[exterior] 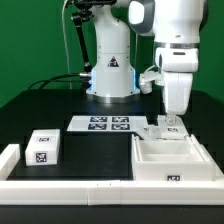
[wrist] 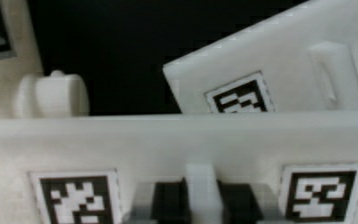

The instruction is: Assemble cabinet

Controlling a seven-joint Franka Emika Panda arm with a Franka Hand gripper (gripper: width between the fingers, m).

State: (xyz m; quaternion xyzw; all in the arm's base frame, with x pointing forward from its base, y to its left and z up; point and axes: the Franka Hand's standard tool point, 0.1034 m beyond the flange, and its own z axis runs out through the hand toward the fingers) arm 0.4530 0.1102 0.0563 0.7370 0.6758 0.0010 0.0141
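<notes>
Nearest us in the exterior view runs a low white rail along the front edge of the dark counter. Just behind it, on the exterior view's right, sits the cabinet, a hollow white body open at the top, with a tag on its front wall. We see the hand lowered onto a tagged white piece at the cabinet's far side. In the wrist view the dark fingers stand narrow on either side of a thin white rib. They press on it. A small tagged white block lies well apart on the exterior view's left. The marker board lies behind, near the arm's base.
</notes>
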